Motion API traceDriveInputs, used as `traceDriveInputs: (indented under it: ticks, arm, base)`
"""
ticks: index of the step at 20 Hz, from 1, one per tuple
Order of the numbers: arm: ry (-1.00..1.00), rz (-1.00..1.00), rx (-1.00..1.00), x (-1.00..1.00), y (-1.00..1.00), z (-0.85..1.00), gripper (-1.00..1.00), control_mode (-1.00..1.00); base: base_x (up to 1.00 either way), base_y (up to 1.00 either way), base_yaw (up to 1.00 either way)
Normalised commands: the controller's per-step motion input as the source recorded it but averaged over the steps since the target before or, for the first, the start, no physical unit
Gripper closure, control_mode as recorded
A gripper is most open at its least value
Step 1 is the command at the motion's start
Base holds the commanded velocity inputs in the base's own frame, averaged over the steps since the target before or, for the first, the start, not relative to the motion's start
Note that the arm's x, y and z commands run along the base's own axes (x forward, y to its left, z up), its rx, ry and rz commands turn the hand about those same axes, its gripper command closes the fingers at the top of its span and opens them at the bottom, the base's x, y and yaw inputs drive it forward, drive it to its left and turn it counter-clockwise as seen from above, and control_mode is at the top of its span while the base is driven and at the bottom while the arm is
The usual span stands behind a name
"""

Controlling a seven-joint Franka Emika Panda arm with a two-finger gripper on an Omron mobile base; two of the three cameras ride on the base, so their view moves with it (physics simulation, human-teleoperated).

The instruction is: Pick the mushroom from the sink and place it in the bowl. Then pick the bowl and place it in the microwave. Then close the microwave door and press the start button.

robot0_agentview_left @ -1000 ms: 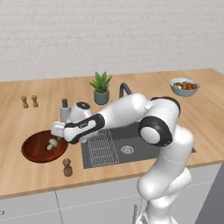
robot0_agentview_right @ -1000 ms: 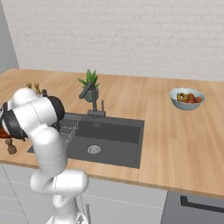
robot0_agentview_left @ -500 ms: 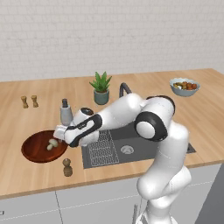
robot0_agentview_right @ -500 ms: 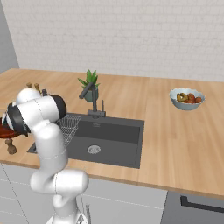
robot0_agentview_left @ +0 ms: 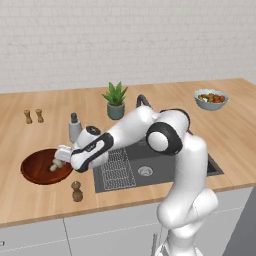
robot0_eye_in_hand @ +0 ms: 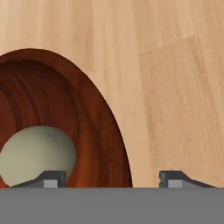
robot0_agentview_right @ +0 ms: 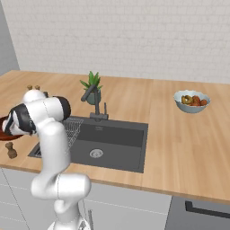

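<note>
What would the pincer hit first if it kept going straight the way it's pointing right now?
Probably the bowl: in the hand view its rim runs between the two fingertips, one inside by the mushroom, the other over the counter. Depth is hard to judge, so that finger might touch the mushroom first.

I can read no text, label, brand, number or sign on anything before me.
</note>
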Motion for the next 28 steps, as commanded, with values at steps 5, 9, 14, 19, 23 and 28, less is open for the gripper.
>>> traceDriveInputs:
  ticks: [5, 9, 14, 19, 23, 28]
  arm:
    - [-0.02, 0.0, 0.02, -0.05, -0.04, 0.0, 1.0, -1.0]
    - [-0.1, 0.0, 0.05, -0.35, -0.25, 0.37, 1.0, -1.0]
    - [-0.16, 0.0, 0.05, -0.52, -0.46, 0.86, 1.0, -1.0]
    - [-0.05, -0.03, 0.07, -0.41, -0.66, 1.0, 1.0, -1.0]
    - [0.04, -0.08, 0.02, -0.21, -0.61, 0.99, 1.0, -1.0]
    - [0.07, -0.06, -0.05, -0.35, -0.4, 0.76, 1.0, -1.0]
  base:
    - [0.0, 0.0, 0.0]
    - [0.0, 0.0, 0.0]
    - [0.0, 0.0, 0.0]
    - [0.0, 0.0, 0.0]
    - [0.0, 0.0, 0.0]
    - [0.0, 0.0, 0.0]
